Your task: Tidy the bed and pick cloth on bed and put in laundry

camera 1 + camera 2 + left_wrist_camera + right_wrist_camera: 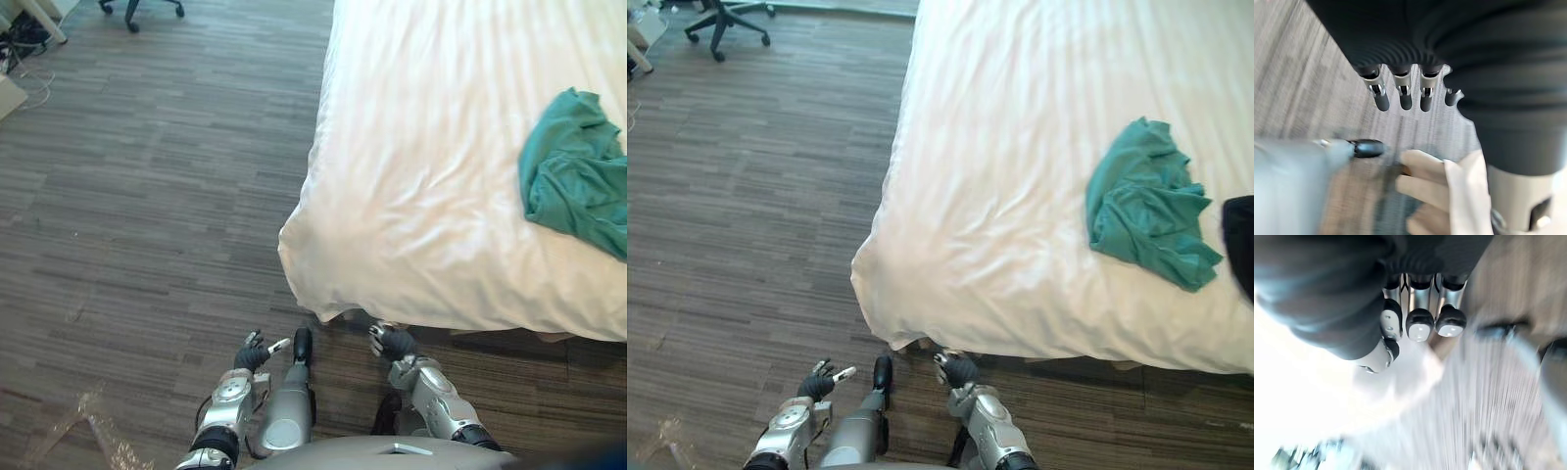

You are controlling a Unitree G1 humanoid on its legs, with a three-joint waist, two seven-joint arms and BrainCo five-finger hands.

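Floor [147, 196]: grey-brown streaked planks, matte, spreading out to the left of the bed. Bed [431, 147]: a white cover with faint woven stripes is lying mostly smooth, softly rumpled towards its rounded near corner. Green cloth [1144, 206]: a thin teal fabric is sitting crumpled in folds on the bed's right side, well apart from both hands. A dark item [1240, 240] is lying just beside it. A wheeled office chair [720, 22] is standing far left. Left hand [255, 352] is hanging over the floor with its fingers relaxed and apart, holding nothing. Right hand [392, 343] is hovering near the bed's lower edge with its fingers curled in, holding nothing.
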